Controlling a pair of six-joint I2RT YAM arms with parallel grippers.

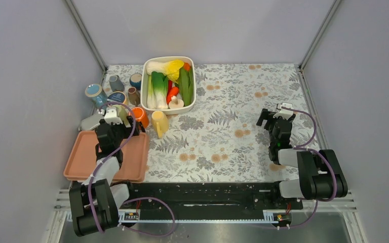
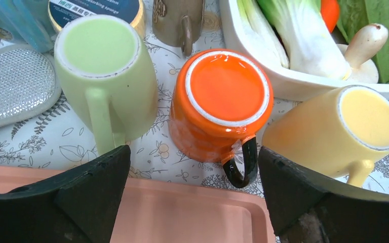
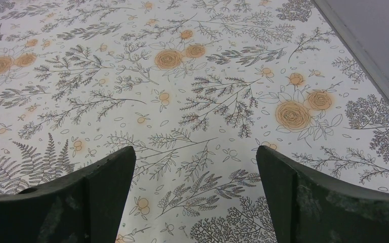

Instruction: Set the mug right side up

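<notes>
Left gripper (image 2: 192, 154) was wide open, held nothing. Right gripper (image 3: 195, 157) was wide open too, only flowery cloth (image 3: 182, 61) under its fingers.

Orange mug (image 2: 227, 93) sat bottom-up just ahead of left fingers, in middle of gap, black handle (image 2: 243, 167) pointing back at them. Green mug (image 2: 99, 48) and yellow mug (image 2: 367, 116) stood either side, looked bottom-up too. I guessed orange one was mine.

Looked hard, shiny, slippery, could break. Best hold: round sides, not handle.

Top view showed mugs small, partly behind arm. Left wrist view showed bottoms clearly.
</notes>
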